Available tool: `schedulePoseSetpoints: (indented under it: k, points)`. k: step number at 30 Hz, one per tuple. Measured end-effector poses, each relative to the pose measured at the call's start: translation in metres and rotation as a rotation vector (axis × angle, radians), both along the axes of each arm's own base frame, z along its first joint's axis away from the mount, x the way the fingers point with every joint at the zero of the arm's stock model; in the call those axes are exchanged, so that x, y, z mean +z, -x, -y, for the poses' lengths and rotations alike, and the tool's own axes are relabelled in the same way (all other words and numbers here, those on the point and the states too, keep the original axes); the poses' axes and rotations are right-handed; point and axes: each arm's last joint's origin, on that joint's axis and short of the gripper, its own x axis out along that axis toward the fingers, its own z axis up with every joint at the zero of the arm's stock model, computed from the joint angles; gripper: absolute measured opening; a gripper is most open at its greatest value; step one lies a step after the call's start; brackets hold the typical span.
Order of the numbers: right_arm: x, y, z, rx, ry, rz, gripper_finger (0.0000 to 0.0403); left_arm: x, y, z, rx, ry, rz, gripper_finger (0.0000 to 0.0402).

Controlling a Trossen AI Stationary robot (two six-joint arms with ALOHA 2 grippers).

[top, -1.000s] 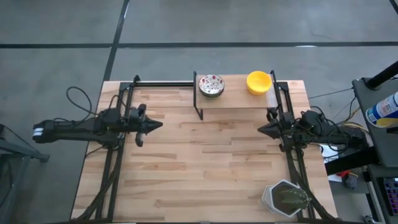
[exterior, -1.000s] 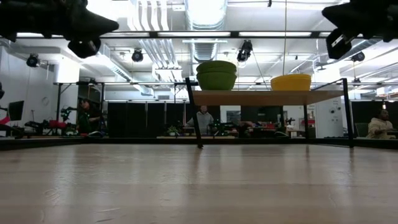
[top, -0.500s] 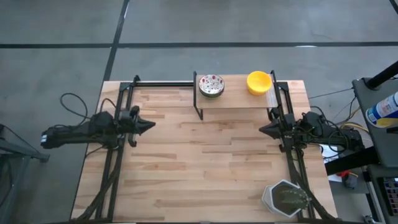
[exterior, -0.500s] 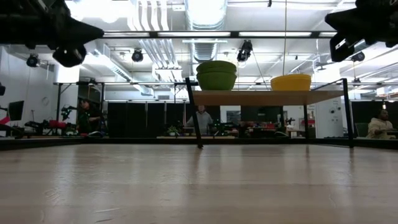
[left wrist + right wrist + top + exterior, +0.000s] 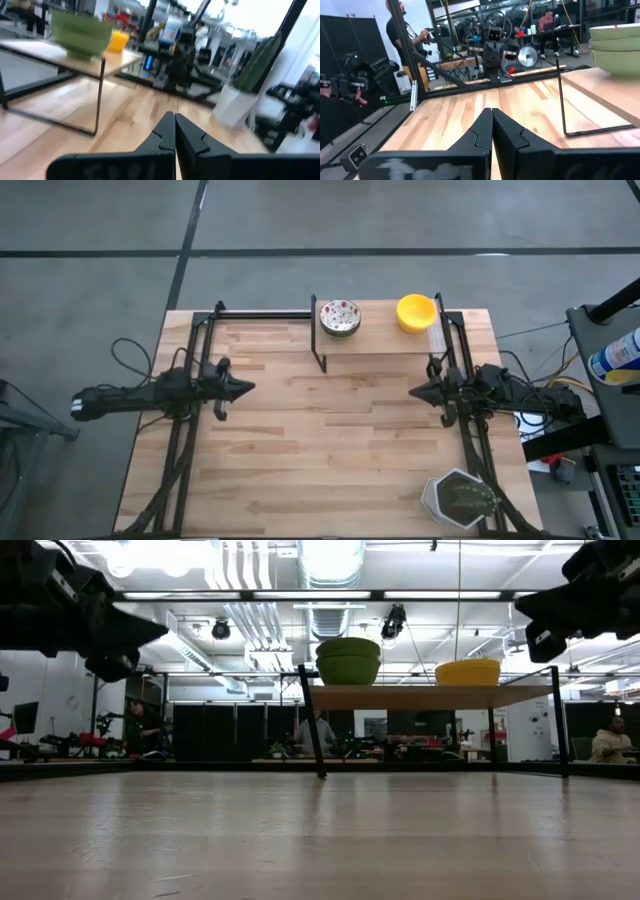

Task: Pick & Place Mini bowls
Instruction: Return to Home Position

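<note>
On a raised wooden shelf (image 5: 380,340) at the table's far side stand the mini bowls. One is speckled inside (image 5: 339,318) and shows from the side as a stack of green bowls (image 5: 348,661). To its right is a yellow one (image 5: 416,312), also in the low view (image 5: 468,672). My left gripper (image 5: 252,388) hangs shut over the table's left part and points level toward the right. My right gripper (image 5: 412,391) hangs shut over the right part and points left. Both hold nothing. The left wrist view shows the green bowl (image 5: 81,31) and the yellow bowl (image 5: 119,41) beyond the shut fingertips (image 5: 174,117).
A grey hexagonal plant pot (image 5: 460,500) stands at the table's near right corner. The shelf rests on thin black legs (image 5: 312,720). Black frames run along both sides of the table. People and equipment show in the room beyond.
Both grippers have sunk toward the table, the left one more than the right. Both have stayed shut and level. The left one has also drawn back a little toward the table's left edge. The bowls have not moved.
</note>
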Motion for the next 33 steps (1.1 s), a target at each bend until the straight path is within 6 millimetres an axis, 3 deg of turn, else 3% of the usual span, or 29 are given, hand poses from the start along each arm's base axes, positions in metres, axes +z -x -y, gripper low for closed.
schedulePoseSetpoints:
  k: [5, 11, 33]
  points:
    - [-0.016, -0.004, 0.000, 0.002, -0.037, -0.046, 0.0009, -0.005, 0.000, 0.000, -0.001, -0.057, -0.053, 0.0000]
    - [-0.018, -0.006, 0.000, 0.009, -0.108, -0.073, 0.0009, -0.005, 0.000, 0.000, -0.001, -0.063, -0.062, 0.0000]
    - [-0.019, -0.007, 0.000, 0.005, -0.112, -0.087, 0.0009, -0.006, 0.000, 0.000, -0.001, -0.061, -0.067, 0.0000]
